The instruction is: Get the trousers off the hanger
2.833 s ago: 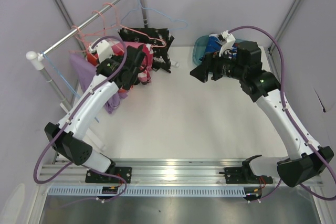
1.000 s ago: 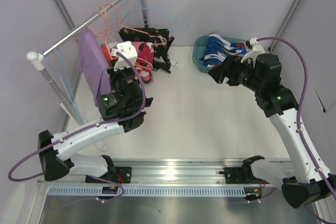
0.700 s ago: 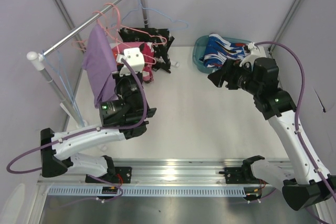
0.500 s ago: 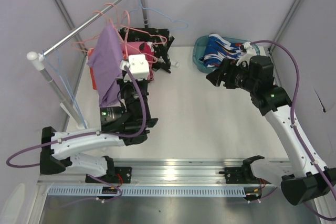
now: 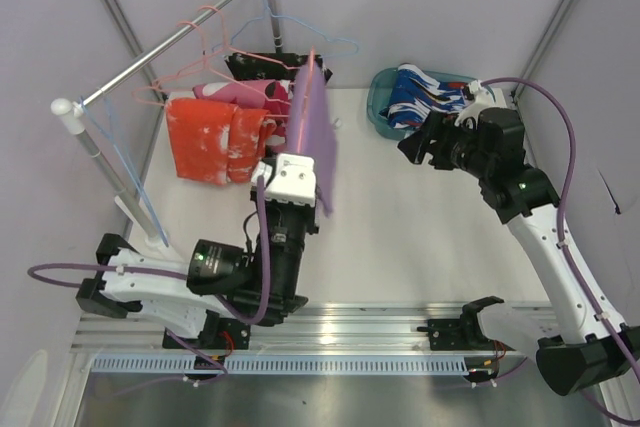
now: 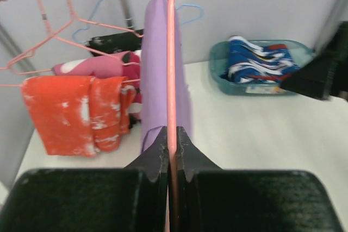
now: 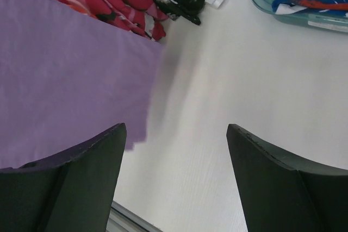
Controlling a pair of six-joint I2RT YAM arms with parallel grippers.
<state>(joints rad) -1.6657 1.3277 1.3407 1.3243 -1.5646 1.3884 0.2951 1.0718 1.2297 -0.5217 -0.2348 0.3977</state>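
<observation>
Left gripper (image 6: 169,137): jaws closed on the wire of 1 pink hanger (image 6: 171,52), held upright above the middle of the worktop (image 5: 400,237), apart from the rail (image 5: 150,52). The lavender trousers (image 6: 155,80) are draped over that hanger and hang edge-on to the left wrist camera, so this pair is not yet off. Right gripper (image 7: 175,129): jaws wide open, nothing between them, hovering near the far-right corner just beside the teal basin (image 5: 378,97) and facing the lavender cloth, which fills the left of its wrist view. Progress, judged: 1 pair done, the blue-white-red trousers (image 5: 425,87), lying in the basin. 1 pair in hand, the lavender. 3 pairs untouched by the rail at the far-left corner: orange trousers (image 5: 205,142) on a pink hanger, pink-magenta trousers (image 5: 235,94) behind them, and black speckled trousers (image 5: 262,65) farthest back; whether the black pair hangs free or rests on the worktop, cannot tell. Likely next need: the open right jaws take the lavender cloth and pull it off the wire. Count: 5 trousers, 1 basin, 1 rail, 2 grippers. Hangers are both pink and blue; the wires overlap too much for a firm count.
</observation>
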